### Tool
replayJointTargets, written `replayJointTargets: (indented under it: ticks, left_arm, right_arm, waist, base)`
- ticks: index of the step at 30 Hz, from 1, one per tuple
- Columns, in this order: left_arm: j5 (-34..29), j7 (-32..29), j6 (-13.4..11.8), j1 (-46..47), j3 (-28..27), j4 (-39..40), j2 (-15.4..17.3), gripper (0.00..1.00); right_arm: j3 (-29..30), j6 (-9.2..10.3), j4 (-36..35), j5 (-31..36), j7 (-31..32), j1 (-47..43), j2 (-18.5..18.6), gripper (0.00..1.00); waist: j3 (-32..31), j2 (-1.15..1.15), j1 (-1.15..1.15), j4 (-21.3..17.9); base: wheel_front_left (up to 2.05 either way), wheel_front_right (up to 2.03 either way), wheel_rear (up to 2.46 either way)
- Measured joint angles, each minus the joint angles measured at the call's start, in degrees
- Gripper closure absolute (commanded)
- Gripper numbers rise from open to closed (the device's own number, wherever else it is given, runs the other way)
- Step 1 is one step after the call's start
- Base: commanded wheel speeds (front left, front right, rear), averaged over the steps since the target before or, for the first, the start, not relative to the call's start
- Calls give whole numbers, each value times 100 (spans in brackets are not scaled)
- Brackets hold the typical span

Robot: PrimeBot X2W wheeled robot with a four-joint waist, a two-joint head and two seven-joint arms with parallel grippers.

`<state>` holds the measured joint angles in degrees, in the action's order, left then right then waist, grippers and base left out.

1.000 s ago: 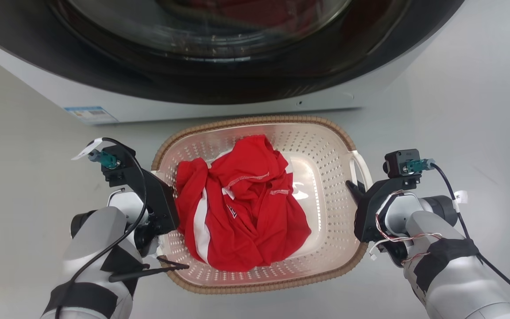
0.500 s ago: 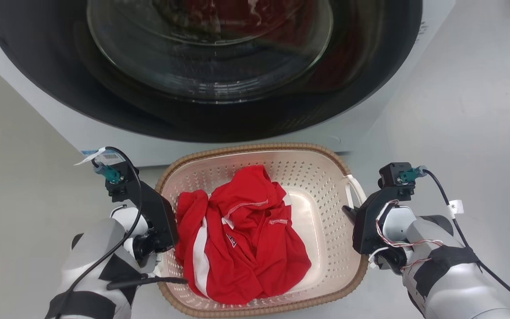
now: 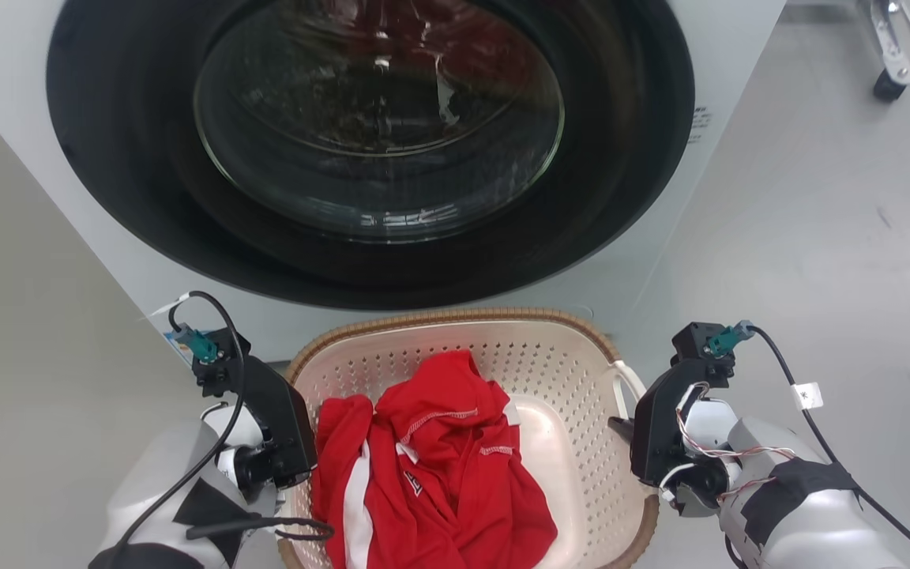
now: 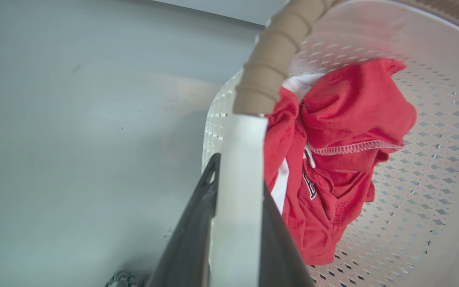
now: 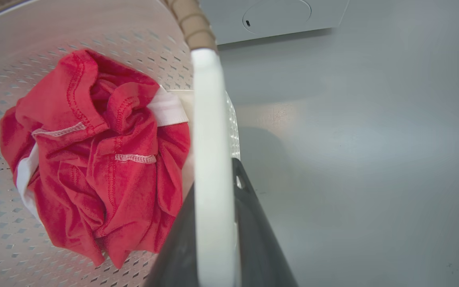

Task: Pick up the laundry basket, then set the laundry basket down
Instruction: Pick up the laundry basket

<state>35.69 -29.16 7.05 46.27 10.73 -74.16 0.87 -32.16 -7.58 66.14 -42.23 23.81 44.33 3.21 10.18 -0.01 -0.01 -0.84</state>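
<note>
Plainly, the step in hand is the carry: the laundry basket hangs between the two arms, directly in front of the washer and below its dark round door. A crumpled red garment with white trim lies in the basket, heaped toward the robot's left side.

In the left wrist view, the left hand is clamped on the white side handle, one dark finger on each face of the strip. The right hand grips the opposite handle the same way. Both wrist views show grey floor well below the rim. A soft shadow lies beside the basket wall, so the basket is probably off the ground, though its underside is hidden.

Doing this well means moving both arms as one. The hands should travel at the same height and the same pace, so the basket stays flat and the handles are not twisted between the fingers. They should also hold their spacing: drawn apart they strain the thin handles, and pushed together they bow the walls.

The washer front is close to the far rim, so the basket should come toward the robot before it goes down. The lowering should be slow and straight, with the grip held until the base sits flat on the floor. Only then should the fingers let go, both sides at once.
</note>
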Motion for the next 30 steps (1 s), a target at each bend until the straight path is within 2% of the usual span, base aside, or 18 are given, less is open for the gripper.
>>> replayJointTargets:
  ticks: [17,30]
  left_arm:
    - [113,-269,0,-508,18,-38,0,100]
    - [274,-308,0,-692,40,-51,4,100]
  right_arm:
    - [-96,0,124,-391,488,-355,-21,100]
    - [-192,0,142,-505,643,-433,-22,100]
  waist:
    - [-833,0,1,6]
    - [-1056,0,1,53]
  base:
    - [0,0,0]
    - [0,0,0]
